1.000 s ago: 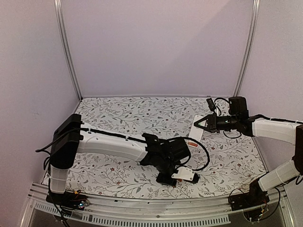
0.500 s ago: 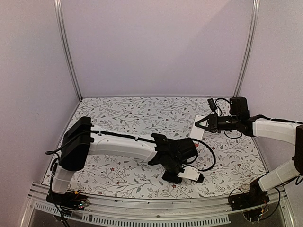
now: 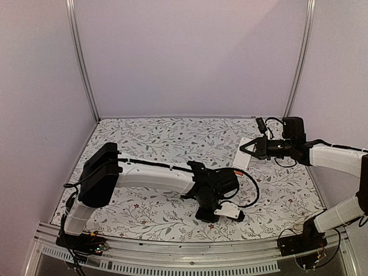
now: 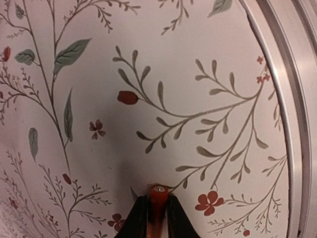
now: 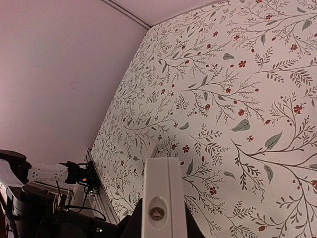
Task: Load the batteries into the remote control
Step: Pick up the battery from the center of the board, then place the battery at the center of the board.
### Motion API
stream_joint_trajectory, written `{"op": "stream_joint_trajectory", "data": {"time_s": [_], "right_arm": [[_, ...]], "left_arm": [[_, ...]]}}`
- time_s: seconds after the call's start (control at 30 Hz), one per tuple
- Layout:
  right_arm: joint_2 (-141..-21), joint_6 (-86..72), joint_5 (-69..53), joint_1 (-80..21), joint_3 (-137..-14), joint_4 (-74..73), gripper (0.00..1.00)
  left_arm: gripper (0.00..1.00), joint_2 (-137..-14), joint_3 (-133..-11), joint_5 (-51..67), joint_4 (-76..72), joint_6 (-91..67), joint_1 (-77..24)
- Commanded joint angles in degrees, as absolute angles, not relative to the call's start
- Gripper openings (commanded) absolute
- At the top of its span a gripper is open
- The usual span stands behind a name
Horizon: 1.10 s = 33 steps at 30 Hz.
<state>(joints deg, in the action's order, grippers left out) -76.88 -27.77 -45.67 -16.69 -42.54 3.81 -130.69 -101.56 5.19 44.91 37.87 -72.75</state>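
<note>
1. Near the table's front edge, beside the metal rail [image 4: 292, 99], the left gripper [image 4: 157, 200] was clamped on one battery [image 4: 158, 192]. The orange end stuck out just past the fingertips, over the floral cloth [image 4: 198, 74]. I could not tell whether it touched the cloth.
2. At the far right, the right gripper [image 5: 162, 218] was closed on the remote [image 5: 159, 183], pinching its broad front and back faces. The remote appeared to be lifted off the cloth and tilted. The wrist view showed it end-on.
3. The second battery could be seen in the remote's recess in the top view.
4. Battery handling (judgement): it is tiny, light and rigid, with a smooth wrapped barrel.
   - It is likely to roll if set down, and to pivot or slip between flat pads.
   - It is best held across mid-barrel, with one end left free to lead into the recess.
5. Remote handling (judgement): it is light, stiff plastic with slick faces.
   - The broad flat faces give the surest hold.
   - The grip must leave the back recess uncovered; the recess was visible at the near end, with an orange battery in it.
   - Pressing a battery in will push on the remote, so it needs a firm hold.
6. Materials:
   - The cloth was matte and pale, printed with grey-green leaves and small red flowers.
   - The rail was ridged bare metal.
   - The remote was a glossy white bar with squared corners and a small oval mark on its end face.
   - The fingers were black.
</note>
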Motion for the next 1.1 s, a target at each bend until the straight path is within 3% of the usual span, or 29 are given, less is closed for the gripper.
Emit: {"op": "stream_joint_trajectory", "data": {"time_s": [0.0, 0.23, 0.5, 0.63, 0.8, 1.07], "right_arm": [[-76.31, -27.25, -46.43, -16.35, -42.79, 3.59, 0.00], [-76.84, -27.20, -46.53, -16.35, -43.06, 3.61, 0.00], [-77.57, -27.33, -46.49, -16.35, -43.72, 3.60, 0.00], [-77.80, -27.42, -46.44, -16.32, -43.86, 3.60, 0.00], [-77.96, -27.51, -46.49, -16.33, -43.94, 3.63, 0.00], [-77.49, -27.39, -45.21, -16.22, -43.92, 2.92, 0.00]], "left_arm": [[0.13, -130.36, -99.44, 7.74, 49.88, 33.23, -70.01], [0.00, -122.12, -88.90, 5.93, 41.53, 22.68, -67.99], [0.00, -104.51, -73.10, 0.23, 18.23, -8.87, -61.58], [0.00, -97.13, -64.58, -14.66, 6.96, -29.51, -61.17], [0.00, -95.83, -64.07, -26.22, 12.90, -55.27, -61.17], [0.00, -101.39, -70.00, -32.72, 21.64, -77.80, -60.84]]}}
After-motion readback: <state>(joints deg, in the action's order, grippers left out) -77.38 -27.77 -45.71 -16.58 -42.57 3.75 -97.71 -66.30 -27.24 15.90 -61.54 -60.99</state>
